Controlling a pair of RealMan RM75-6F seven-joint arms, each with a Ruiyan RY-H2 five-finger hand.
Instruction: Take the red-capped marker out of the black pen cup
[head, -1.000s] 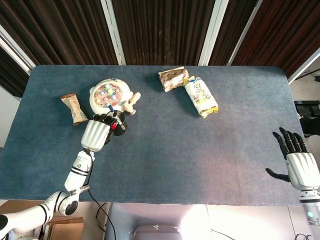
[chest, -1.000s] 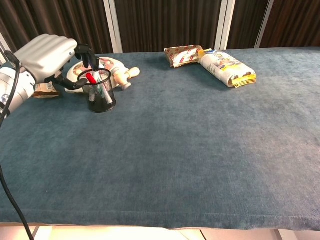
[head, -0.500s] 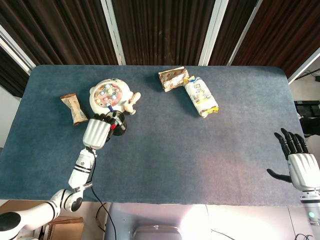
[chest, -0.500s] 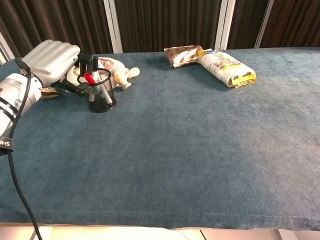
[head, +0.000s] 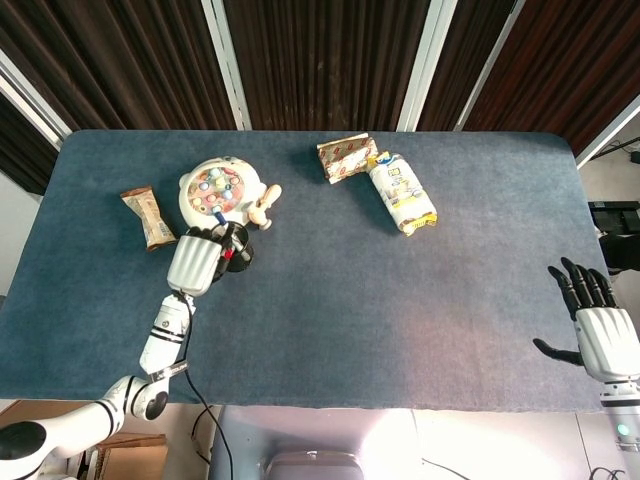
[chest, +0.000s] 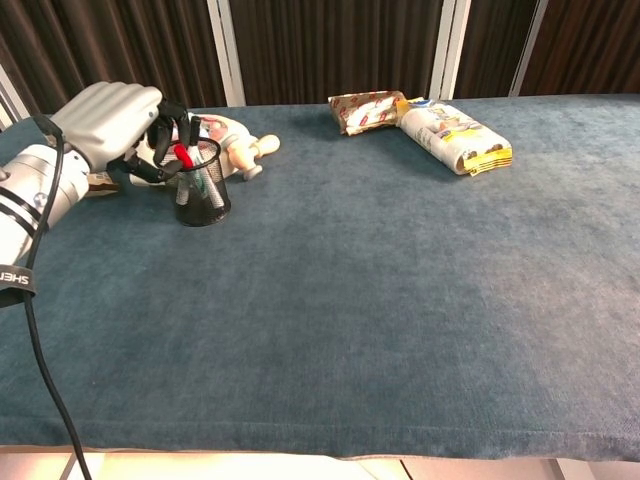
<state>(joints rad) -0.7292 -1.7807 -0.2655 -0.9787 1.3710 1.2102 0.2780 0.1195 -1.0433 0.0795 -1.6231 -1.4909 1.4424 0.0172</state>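
Note:
The black mesh pen cup (chest: 203, 195) stands at the table's left, just in front of a round toy; in the head view the pen cup (head: 239, 246) is partly covered by my hand. The red-capped marker (chest: 182, 154) leans in it among other pens, red cap up. My left hand (chest: 110, 120) reaches over the cup's rim from the left, and its dark fingers (chest: 165, 128) curl round the marker's top. From above, my left hand (head: 193, 262) hides the grip, with the red cap (head: 228, 255) showing beside it. My right hand (head: 592, 322) hovers open at the table's right edge.
A round white toy (head: 222, 190) with coloured beads and a wooden peg (head: 263, 207) lie just behind the cup. A snack bar (head: 148, 218) is to its left. A snack packet (head: 346, 157) and a white bag (head: 400, 195) sit at the back centre.
My left hand has come down and closer over the cup, and its fingers have closed in on the marker's top. The right hand has barely moved.

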